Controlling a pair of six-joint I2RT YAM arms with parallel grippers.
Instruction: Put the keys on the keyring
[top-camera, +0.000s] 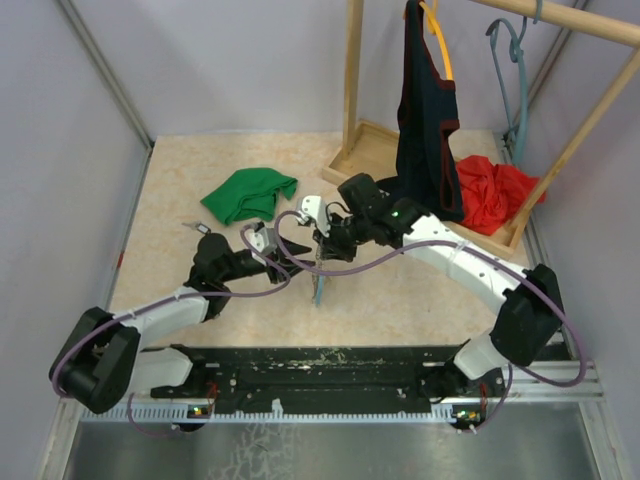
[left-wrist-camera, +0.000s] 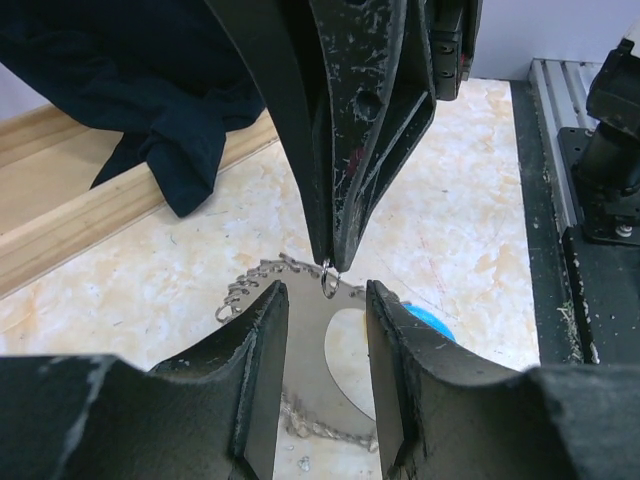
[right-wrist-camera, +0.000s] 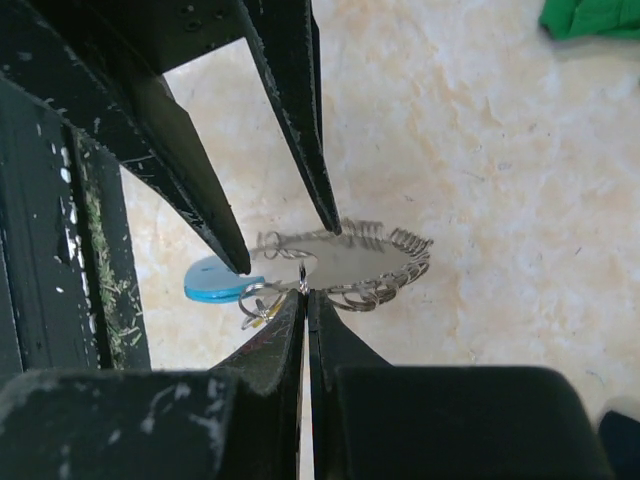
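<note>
The keyring (right-wrist-camera: 392, 268), a silvery chain loop with a light blue band (right-wrist-camera: 212, 286), hangs from my right gripper above the beige table. It also shows in the left wrist view (left-wrist-camera: 250, 285) and the top view (top-camera: 318, 288). A small key with a yellow head (right-wrist-camera: 257, 316) hangs by the blue band. My right gripper (right-wrist-camera: 305, 295) is shut on a small metal ring (right-wrist-camera: 302, 281) at the loop's near edge. This pinch also shows in the left wrist view (left-wrist-camera: 329, 268). My left gripper (left-wrist-camera: 325, 300) is open, its tips standing at the loop on either side of that ring. Other keys are hidden.
A green cloth (top-camera: 250, 192) lies at the back left. A wooden rack (top-camera: 352, 120) at the back right holds a dark garment (top-camera: 425, 110), with a red cloth (top-camera: 495, 190) on its base. The black base rail (top-camera: 320, 365) runs along the near edge.
</note>
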